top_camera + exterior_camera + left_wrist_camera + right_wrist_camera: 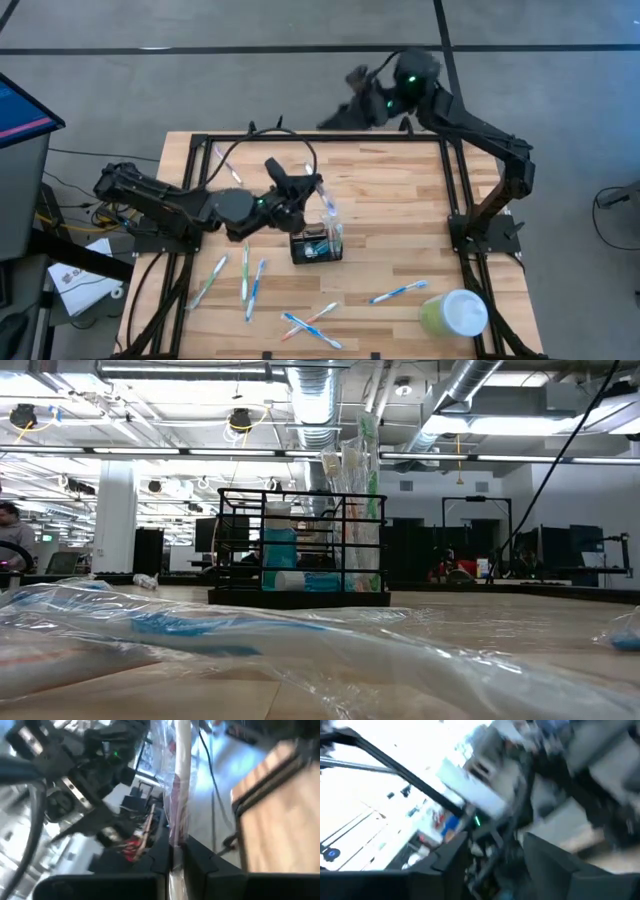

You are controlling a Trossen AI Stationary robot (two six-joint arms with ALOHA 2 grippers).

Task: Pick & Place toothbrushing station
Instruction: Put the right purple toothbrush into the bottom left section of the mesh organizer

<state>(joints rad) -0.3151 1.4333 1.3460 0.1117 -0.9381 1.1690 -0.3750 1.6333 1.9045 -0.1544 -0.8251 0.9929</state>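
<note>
The toothbrushing station [316, 245] is a small black holder near the table's middle; in the low view it shows as a black rack [300, 545]. A toothbrush in clear wrap [327, 208] stands up out of it, also seen in the low view [364, 490]. My left gripper [312, 190] comes from the table's left and is shut on another wrapped toothbrush [179, 780], well above the holder. My right gripper [345, 100] hangs high beyond the table's far edge, open [495, 862], with nothing between its fingers. My left gripper pinches the wrapped toothbrush's shaft [175, 851] between its two fingers, through the clear wrap. The fingers lie level, coming from the table's left, across the shaft. The toothbrush lies aslant, nearer level than upright, and is in the air, clear of the black holder.
Several loose toothbrushes lie on the near half of the table [246, 275], [310, 322], [398, 292]. A pale green cup with a white lid [455, 315] stands at the near right corner. A wrapped toothbrush [200, 625] lies close before the low camera.
</note>
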